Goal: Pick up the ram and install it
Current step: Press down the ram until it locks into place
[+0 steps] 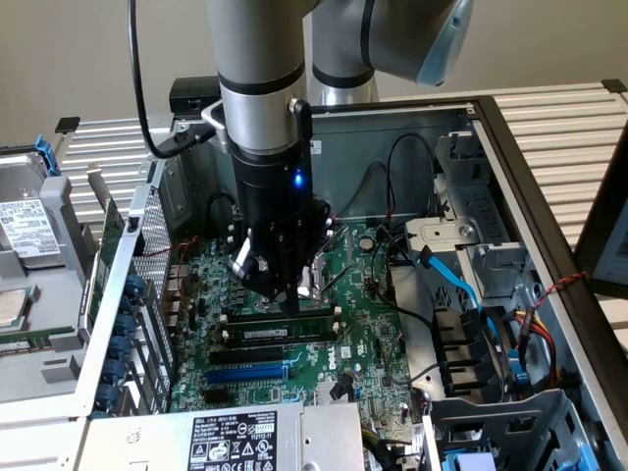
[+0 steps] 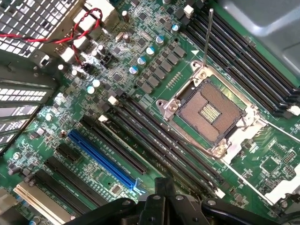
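The ram is a long thin stick with a white label. It stands on edge in one of the black slots on the green motherboard, in the middle of the open computer case. My gripper hangs straight down over those slots, fingers shut, with its tip at or just behind the stick's top edge. I cannot tell whether it touches the stick. In the wrist view the shut black fingers point at the row of black slots. There I cannot tell the ram apart from the slots.
A blue expansion slot lies beside the black slots. The open CPU socket with its thin lever sits close by. Red and black wires, a blue cable, drive bays and the case walls ring the board.
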Motion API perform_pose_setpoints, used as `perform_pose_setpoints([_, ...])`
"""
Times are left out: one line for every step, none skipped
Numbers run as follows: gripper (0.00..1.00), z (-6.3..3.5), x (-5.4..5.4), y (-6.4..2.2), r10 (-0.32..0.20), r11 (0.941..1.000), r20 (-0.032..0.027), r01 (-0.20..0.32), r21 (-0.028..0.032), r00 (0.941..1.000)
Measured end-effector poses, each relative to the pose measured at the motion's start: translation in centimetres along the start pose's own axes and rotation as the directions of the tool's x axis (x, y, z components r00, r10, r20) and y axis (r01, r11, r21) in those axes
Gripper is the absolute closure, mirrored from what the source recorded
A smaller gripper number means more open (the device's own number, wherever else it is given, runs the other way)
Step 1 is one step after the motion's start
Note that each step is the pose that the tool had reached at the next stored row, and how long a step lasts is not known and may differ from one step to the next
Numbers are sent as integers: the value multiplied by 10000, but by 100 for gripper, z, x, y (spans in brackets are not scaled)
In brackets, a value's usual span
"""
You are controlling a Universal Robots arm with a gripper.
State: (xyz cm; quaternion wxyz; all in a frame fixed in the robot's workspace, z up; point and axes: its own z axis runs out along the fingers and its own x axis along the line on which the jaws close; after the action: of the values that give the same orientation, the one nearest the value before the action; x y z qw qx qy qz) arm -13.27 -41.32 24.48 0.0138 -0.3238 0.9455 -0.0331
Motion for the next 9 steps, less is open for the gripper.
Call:
perform_pose_setpoints([89, 0, 0, 0, 122, 9999, 3, -122, 9, 9999])
perform_pose_setpoints([89, 0, 0, 0, 245, 9997, 5, -245, 18, 9997])
perform_pose_setpoints([89, -1, 1, 0, 367, 9993, 7, -367, 27, 9993])
perform_pose_setpoints([89, -1, 0, 0, 515, 9987, 11, -515, 39, 9987])
perform_pose_setpoints([89, 0, 0, 0, 617, 9981, 15, -617, 47, 9981])
perform_pose_setpoints([89, 0, 0, 0, 919, 9957, 34, -919, 77, 9958])
perform_pose_setpoints([89, 1, 0, 1, 1261, 9920, 69, -1261, 101, 9920])
perform_pose_setpoints([89, 0, 1, 0, 1667, 9859, 78, -1667, 124, 9860])
perform_pose_setpoints([89, 0, 1, 0, 2189, 9756, 60, -2190, 143, 9757])
